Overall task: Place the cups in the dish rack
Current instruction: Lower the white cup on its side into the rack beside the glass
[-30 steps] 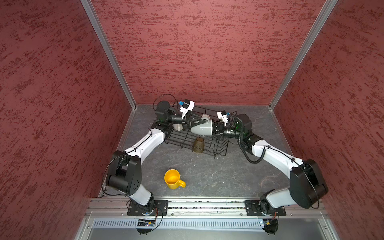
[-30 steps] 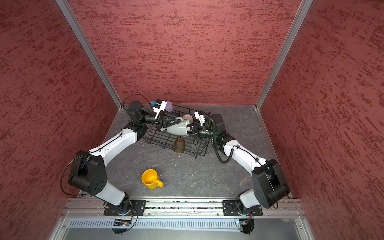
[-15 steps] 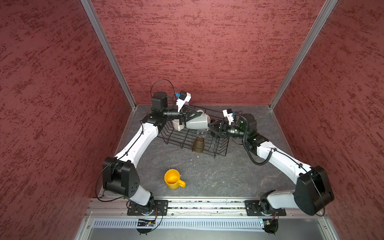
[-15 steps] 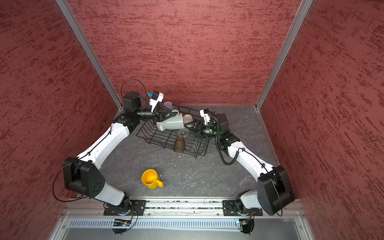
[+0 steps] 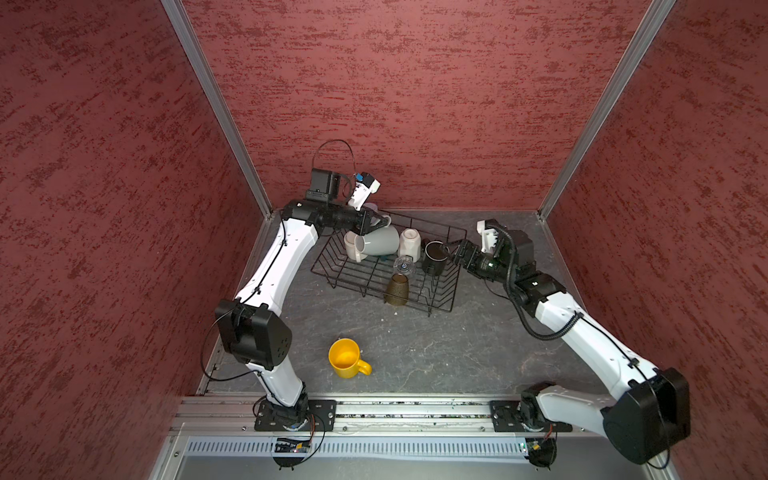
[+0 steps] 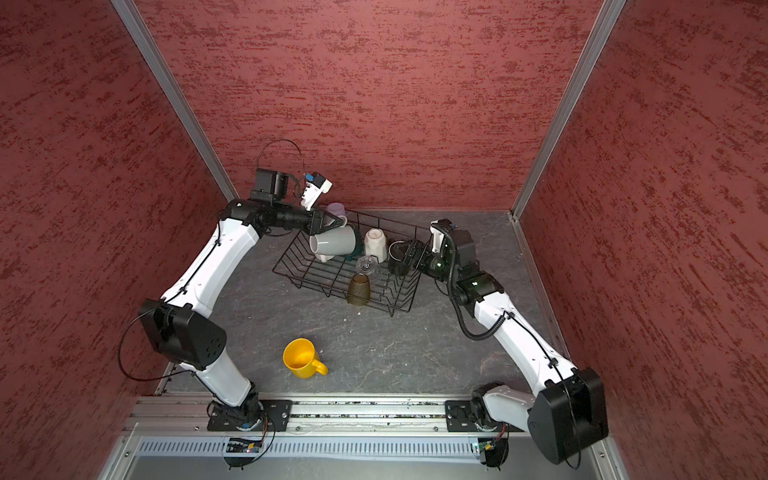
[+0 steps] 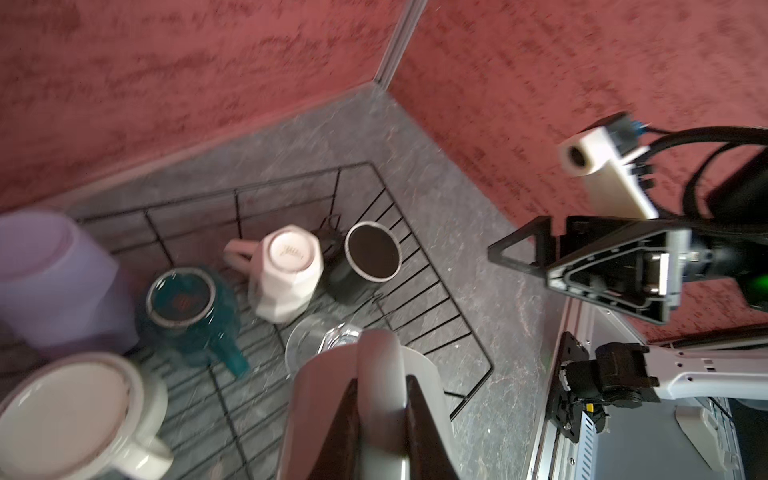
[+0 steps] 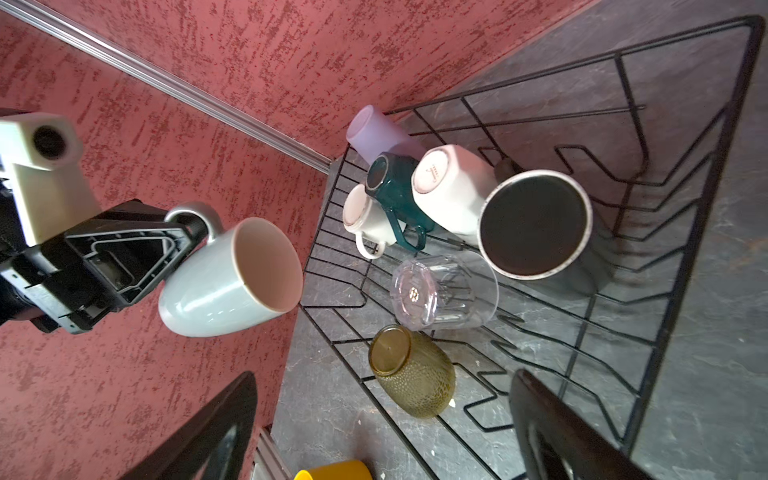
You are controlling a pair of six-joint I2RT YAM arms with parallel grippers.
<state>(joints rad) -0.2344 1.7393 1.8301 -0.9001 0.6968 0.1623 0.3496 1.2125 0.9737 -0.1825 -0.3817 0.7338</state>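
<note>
- The left gripper [image 5: 375,225] is clamped on the loop handle of a pale grey glazed ceramic mug [image 5: 382,242]. The mug hangs over the left end of the black thin-wire dish rack [image 5: 353,272], clear of the wires as far as the right wrist view shows.
- The mug's long axis lies near level, roughly along the rack's long side, and the right wrist view looks into its mouth. Setting it mouth-down would likely need a wrist roll, then a drop.
- An upturned white ceramic mug [image 8: 365,220] sits just beside and below it, so the bare wires toward the rack's front look the safer landing.
- The right gripper [image 5: 454,250] stands wide and empty just beside a black pale-rimmed mug [image 5: 434,255] at the rack's right end — the farther arm from the grey mug.
- The grey mug is egg-shaped, with a narrow rounded base and a wide rim. It is glossy outside and matte pinkish-cream inside.
- A yellow handled mug [image 5: 345,358] stands on the grey table [image 5: 457,353], well apart from the rack.
</note>
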